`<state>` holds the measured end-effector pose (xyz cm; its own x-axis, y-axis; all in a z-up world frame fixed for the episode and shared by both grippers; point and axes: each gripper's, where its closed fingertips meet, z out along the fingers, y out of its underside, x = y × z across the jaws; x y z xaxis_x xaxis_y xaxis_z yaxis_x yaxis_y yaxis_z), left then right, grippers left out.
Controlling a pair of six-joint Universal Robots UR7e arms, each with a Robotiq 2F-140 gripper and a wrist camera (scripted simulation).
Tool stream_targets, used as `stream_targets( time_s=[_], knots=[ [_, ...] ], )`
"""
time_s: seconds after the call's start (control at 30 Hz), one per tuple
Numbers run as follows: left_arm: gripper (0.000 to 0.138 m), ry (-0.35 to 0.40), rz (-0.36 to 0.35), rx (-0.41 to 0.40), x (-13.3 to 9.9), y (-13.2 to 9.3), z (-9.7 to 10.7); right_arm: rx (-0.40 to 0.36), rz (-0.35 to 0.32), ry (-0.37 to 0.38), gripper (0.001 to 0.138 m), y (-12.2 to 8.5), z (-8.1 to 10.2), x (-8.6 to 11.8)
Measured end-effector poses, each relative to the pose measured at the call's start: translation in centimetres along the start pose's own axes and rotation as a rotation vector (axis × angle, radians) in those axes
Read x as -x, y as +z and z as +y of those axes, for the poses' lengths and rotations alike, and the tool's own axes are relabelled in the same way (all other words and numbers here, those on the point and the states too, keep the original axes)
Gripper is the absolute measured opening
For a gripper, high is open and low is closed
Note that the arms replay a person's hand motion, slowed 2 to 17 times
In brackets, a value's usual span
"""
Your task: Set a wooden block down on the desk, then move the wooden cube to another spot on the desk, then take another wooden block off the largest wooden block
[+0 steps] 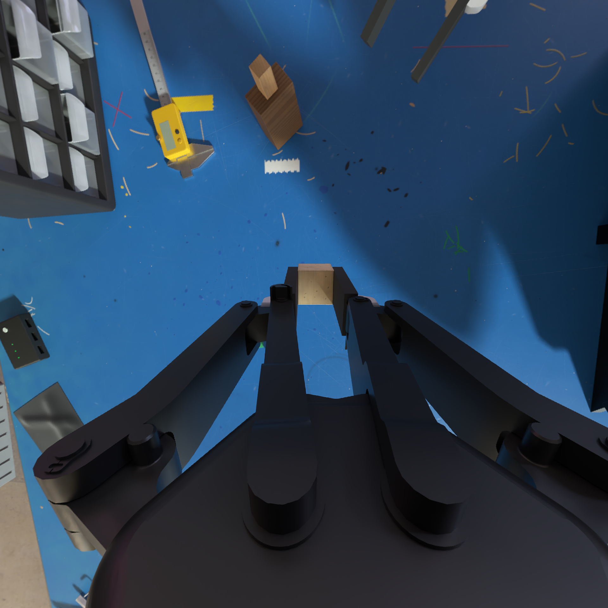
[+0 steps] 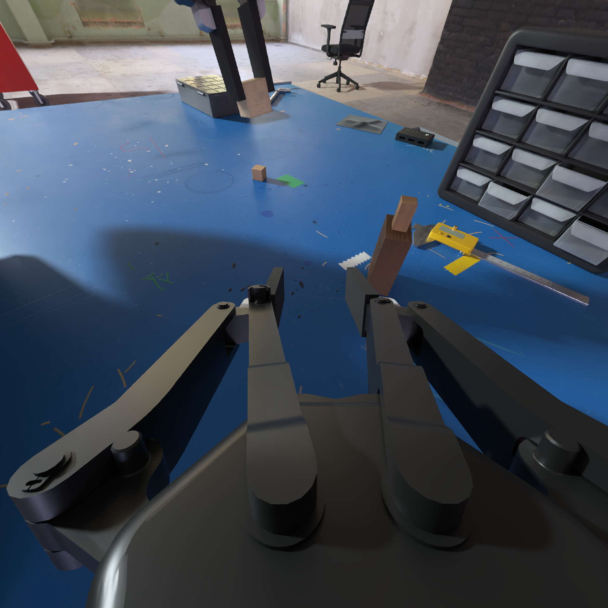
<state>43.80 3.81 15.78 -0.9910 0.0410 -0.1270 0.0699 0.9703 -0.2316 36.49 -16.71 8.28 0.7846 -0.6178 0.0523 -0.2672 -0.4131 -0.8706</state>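
Wooden block in left hand: a pale block (image 1: 315, 284) is pinched between the fingers of the left hand (image 1: 315, 285). In the right wrist view the same block (image 2: 256, 97) hangs low over the far edge of the blue surface (image 2: 98, 204), beside a grey case (image 2: 205, 95); whether it touches the surface I cannot tell.
Step in hand: judged to be the first one, setting this block down.
Next move: lower until the block rests flat, then part the fingers and lift straight up so it does not tip.
Wooden cube: a small cube (image 2: 259, 172) sits alone mid-surface, just beside a green patch (image 2: 290, 180). It looks not yet moved.
Largest wooden block: a dark brown block (image 1: 274, 108) stands upright, with a lighter, slimmer block (image 1: 263, 77) standing on top of it. That removal is still to do.
Right hand: its fingers are spread with nothing between them (image 2: 314, 286); it hovers over the surface, near the base of the dark block (image 2: 390, 255).
Containers: a black drawer cabinet (image 2: 539, 138) holds rows of clear drawers; their contents cannot be made out. The grey case is closed.
Other things: a yellow caliper (image 1: 169, 131) lies between cabinet and stack; a small black hub (image 2: 414, 136) lies farther off.
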Motion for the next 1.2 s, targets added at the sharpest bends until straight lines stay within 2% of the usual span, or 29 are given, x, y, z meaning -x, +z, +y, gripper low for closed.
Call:
stream_targets(
  time_s=[0.67,1.2],
  knots=[
    [0.028,0.142,0.104,0.037,-2.5,4.1,-5.8,-0.006,0.036,-0.010,0.052,-0.4,-0.3,-0.1],
    [0.028,0.203,0.176,0.067,-3.9,7.6,-8.8,-0.024,0.046,-0.008,0.052,-0.6,-0.6,-0.1]
  ],
)
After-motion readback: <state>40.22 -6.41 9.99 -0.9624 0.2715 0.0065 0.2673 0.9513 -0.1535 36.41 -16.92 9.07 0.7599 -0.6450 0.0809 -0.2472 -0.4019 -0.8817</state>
